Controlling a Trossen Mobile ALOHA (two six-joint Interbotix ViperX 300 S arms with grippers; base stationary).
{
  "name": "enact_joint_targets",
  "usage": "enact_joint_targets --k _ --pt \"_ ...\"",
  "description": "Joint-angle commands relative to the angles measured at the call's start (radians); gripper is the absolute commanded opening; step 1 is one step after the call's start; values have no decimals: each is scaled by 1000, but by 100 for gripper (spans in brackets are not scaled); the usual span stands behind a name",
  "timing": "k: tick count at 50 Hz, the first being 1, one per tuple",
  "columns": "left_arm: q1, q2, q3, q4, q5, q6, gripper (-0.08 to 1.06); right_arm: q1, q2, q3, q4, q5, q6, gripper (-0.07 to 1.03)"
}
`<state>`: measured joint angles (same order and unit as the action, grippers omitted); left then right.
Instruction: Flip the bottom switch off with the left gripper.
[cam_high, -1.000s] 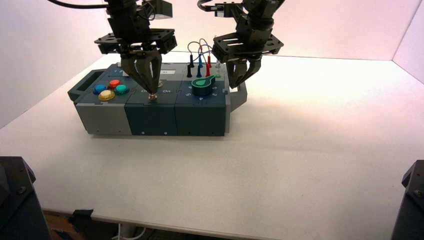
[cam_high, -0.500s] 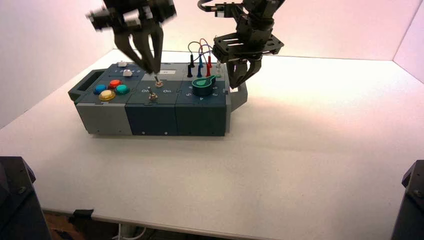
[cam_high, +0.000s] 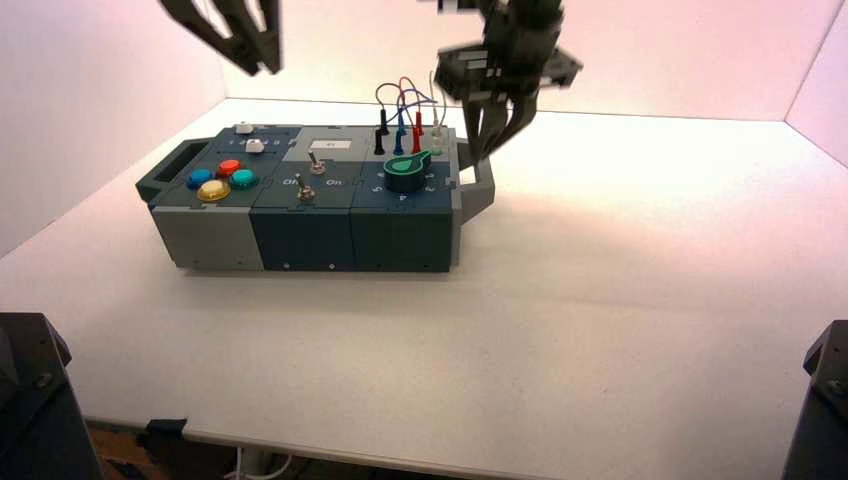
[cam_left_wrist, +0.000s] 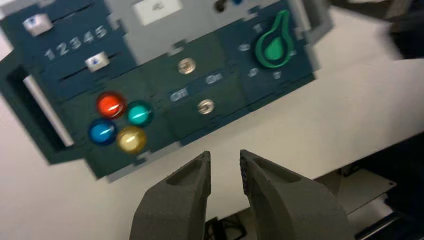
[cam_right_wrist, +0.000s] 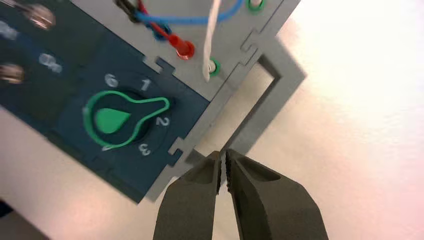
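High view: left gripper (cam_high: 262, 55) held well above the bottom switch (cam_high: 306, 189).
Fingers widely parted, nothing held; the neighbouring upper switch (cam_high: 315, 163) could be struck on descent.

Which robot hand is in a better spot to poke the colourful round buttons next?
The left hand, probably. It hangs above the box's left end, where the buttons sit. The right hand hangs beside the opposite end.

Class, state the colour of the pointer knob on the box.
Green pointer knob on a dark-blue panel, clearest in the right wrist view.

glossy plastic buttons (cam_left_wrist: 120, 120), shiny metal bottom switch (cam_left_wrist: 205, 106), matt box (cam_high: 300, 235).
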<state>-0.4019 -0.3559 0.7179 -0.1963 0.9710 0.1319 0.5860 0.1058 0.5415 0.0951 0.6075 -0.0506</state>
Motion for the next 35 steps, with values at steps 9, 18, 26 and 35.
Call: enact_joint_targets --k 9,18,26,35 --pt "71 8 6 9 -9 46 35 -2 -244 34 -3 75 3 26" --pt "124 15 15 34 -41 52 48 -3 -428 114 -11 132 8 57" --pt "153 15 25 44 -66 54 52 -21 -574 209 -18 150 12 64" --pt "153 26 26 44 -77 52 53 -78 -719 330 -25 155 15 78"
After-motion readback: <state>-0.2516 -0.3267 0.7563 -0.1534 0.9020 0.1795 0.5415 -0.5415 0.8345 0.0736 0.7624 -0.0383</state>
